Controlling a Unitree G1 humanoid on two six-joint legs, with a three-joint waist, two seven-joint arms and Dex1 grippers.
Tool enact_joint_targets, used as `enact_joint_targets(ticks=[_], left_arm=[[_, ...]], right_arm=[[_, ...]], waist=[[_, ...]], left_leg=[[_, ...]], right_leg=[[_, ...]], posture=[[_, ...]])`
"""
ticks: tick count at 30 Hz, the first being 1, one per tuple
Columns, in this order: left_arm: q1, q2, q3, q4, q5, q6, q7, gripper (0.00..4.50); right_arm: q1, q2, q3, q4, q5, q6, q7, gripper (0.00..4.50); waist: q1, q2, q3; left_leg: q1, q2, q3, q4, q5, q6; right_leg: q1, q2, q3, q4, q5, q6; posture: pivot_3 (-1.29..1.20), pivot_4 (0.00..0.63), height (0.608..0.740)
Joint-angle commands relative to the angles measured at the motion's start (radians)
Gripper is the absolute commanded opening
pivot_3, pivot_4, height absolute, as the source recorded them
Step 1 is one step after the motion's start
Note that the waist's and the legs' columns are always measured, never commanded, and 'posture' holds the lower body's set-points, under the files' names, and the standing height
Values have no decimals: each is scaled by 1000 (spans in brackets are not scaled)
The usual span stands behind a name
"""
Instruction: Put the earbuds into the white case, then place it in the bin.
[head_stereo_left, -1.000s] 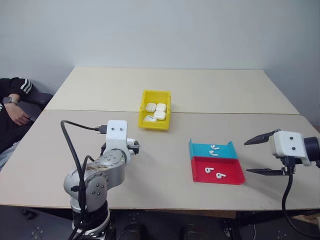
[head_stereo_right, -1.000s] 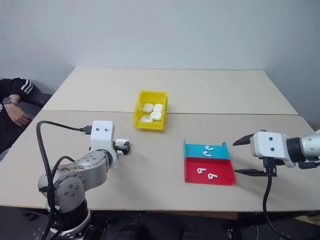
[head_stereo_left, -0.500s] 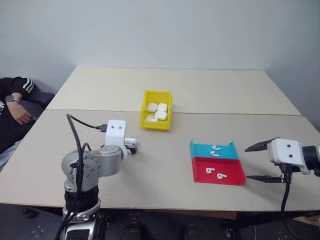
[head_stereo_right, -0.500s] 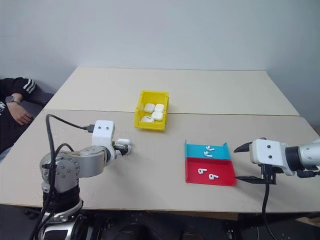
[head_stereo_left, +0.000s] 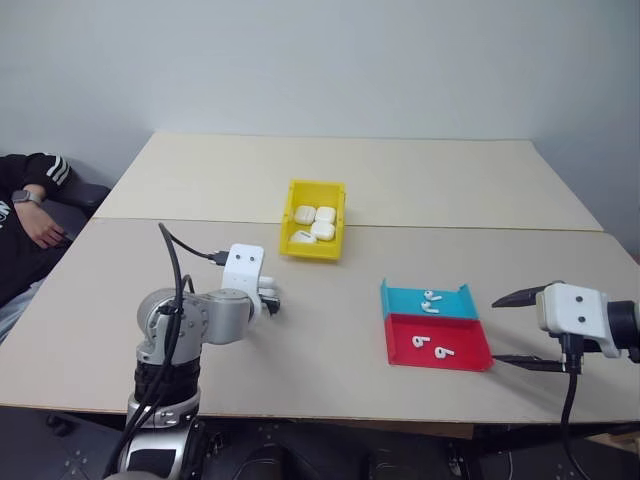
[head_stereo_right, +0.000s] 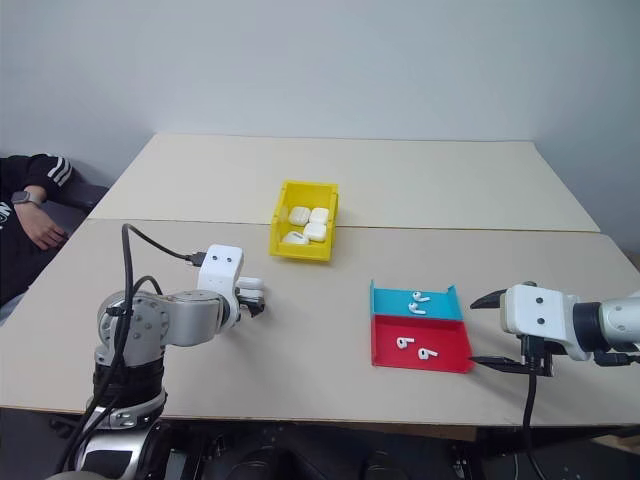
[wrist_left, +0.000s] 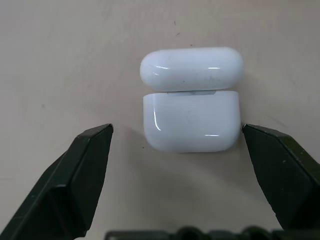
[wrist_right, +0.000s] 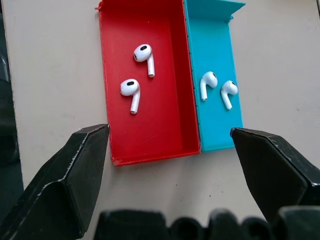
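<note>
- In the lower left of the left eye view, the left hand (head_stereo_left: 270, 297) hangs low over the bench (head_stereo_left: 330, 330), and its two black fingers are wide open.
- Between those fingers (wrist_left: 85, 170) sits the white case (wrist_left: 190, 106). It lies on the bench and its lid is up. One finger looks very close to the side of the case, but I cannot tell if it touches.
- In the middle of the picture, a bit higher up, stands the yellow bin (head_stereo_left: 315, 219). A few white cases (head_stereo_left: 315, 222) already lie inside it.
- In the lower right, a teal tray (head_stereo_left: 426, 300) and a red tray (head_stereo_left: 435, 343) sit side by side, touching.
- Two earbuds (wrist_right: 216, 89) lie in the teal tray, and two more earbuds (wrist_right: 137, 76) lie in the red tray.
- At the far right edge, the right hand (head_stereo_left: 522, 330) is just beside the red tray. Its fingers are wide open and hold nothing.
- At the left edge, a person's arm (head_stereo_left: 30, 205) in a dark sleeve rests past the end of the bench.
</note>
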Motion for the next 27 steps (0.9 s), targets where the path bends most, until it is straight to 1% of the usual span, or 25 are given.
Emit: enact_joint_targets(ticks=[1,7,11,20,23,26,27], left_arm=[[-35,4,-5,17,32,3,-22,4500],[-43,-14,-19,39,82,3,-67,4500],[-43,-18,-18,27,80,3,-85,4500],[-32,-11,-39,40,134,3,-132,4500],[-33,0,-52,36,146,3,-156,3968],[-29,12,-69,23,150,3,-176,3000],[-27,12,-70,18,150,3,-178,2744]], right_arm=[[-1,2,-48,-19,2,3,-12,4474],[6,2,-47,-23,-4,4,-25,4474],[14,1,-52,-29,-4,5,-28,4474],[13,6,-41,-35,-10,5,-43,4474],[16,4,-43,-36,-10,6,-42,4500],[18,2,-45,-37,-9,7,-42,4500],[19,2,-46,-38,-9,7,-42,4500]], waist=[[0,0,0],[1,0,0],[2,0,0],[3,0,0],[3,0,0],[1,0,0],[1,0,0]], left_leg=[[0,0,0,0,0,0],[0,0,0,0,0,0],[0,0,0,0,0,0],[0,0,0,0,0,0],[0,0,0,0,0,0],[0,0,0,0,0,0],[0,0,0,0,0,0]], right_leg=[[0,0,0,0,0,0],[0,0,0,0,0,0],[0,0,0,0,0,0],[0,0,0,0,0,0],[0,0,0,0,0,0],[0,0,0,0,0,0],[0,0,0,0,0,0]], posture=[[0,150,740],[0,150,740],[0,150,740],[0,150,740],[0,150,740],[0,150,740],[0,150,740]])
